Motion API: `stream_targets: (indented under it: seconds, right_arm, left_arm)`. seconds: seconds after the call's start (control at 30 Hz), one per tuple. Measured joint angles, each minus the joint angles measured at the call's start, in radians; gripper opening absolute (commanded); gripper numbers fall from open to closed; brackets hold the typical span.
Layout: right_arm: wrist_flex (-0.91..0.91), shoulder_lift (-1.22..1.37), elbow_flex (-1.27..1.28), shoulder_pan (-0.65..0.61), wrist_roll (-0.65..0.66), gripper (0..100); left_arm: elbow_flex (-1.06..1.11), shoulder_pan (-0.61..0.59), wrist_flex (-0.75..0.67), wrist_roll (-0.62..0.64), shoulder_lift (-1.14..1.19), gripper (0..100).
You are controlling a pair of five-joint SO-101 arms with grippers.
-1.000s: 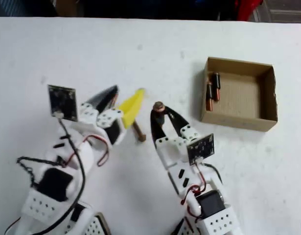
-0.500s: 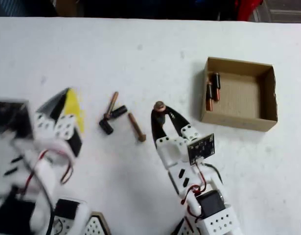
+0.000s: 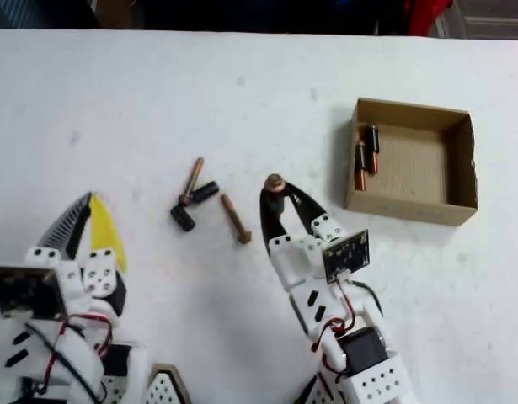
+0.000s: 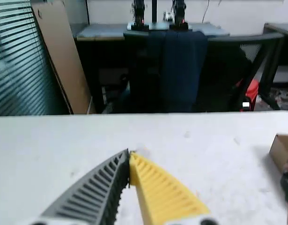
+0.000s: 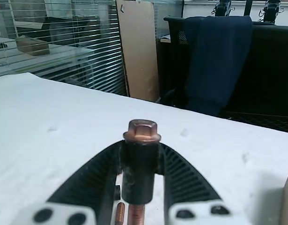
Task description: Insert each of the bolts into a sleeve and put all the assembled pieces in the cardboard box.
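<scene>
Two robot arms work at a white table (image 3: 242,76) where a cardboard box (image 3: 456,181) stands open. Two assembled pieces (image 3: 365,156) lie side by side against the box's left inner wall, as seen from the high view.

Well to the left of that wall, across bare table, the right gripper (image 3: 274,195) is clamped on a black sleeve (image 3: 274,204) held upright. The copper head of a bolt (image 3: 273,180) stands proud of the sleeve's top. The right wrist view shows the gripper's black fingers (image 5: 94,176) pressing the sleeve (image 5: 139,171) from both sides, the hexagonal head of the bolt (image 5: 142,131) above them.

Farther from the box, just beyond the right gripper, a loose bolt (image 3: 235,219) lies flat on the table. Farther still, a second loose bolt (image 3: 192,178) lies aslant. One loose sleeve (image 3: 205,191) sits just beside its shank and another loose sleeve (image 3: 182,218) near its head. Whether either sleeve touches it cannot be told.

The left gripper (image 3: 90,199) sits farthest from the box, well apart from every piece. Its grey finger (image 3: 66,223) and yellow finger (image 3: 103,229) are pressed together at the tips, with nothing between them. The left wrist view shows the same closed fingertips (image 4: 134,161) over bare table, with a corner of the box (image 4: 280,145) well beyond them.
</scene>
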Motion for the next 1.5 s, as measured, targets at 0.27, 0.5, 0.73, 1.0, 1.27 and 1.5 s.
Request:
stream_targets:
  seconds: [0.27,0.5,0.73,1.0,1.27,1.5]
  right_arm:
    - [0.0,0.0,0.0,0.068,0.0,1.7]
    - [0.0,0.0,-0.014,0.215,0.0,1.7]
    - [0.002,0.0,-0.015,0.239,0.0,1.7]
    - [0.265,0.0,-0.141,0.236,0.078,1.7]
    - [0.552,0.0,-0.393,0.236,0.16,1.7]
    - [0.615,0.193,-0.603,0.278,0.161,1.7]
  left_arm:
    - [0.189,0.0,0.0,0.0,-0.1,2]
    - [0.273,0.0,0.0,0.0,-0.1,2]
    - [0.485,0.0,0.0,0.0,-0.1,2]
    - [0.664,0.0,0.0,0.0,-0.1,2]
    - [0.766,0.0,0.0,0.0,-0.094,2]
    - [0.775,-0.057,0.035,-0.003,-0.094,2]
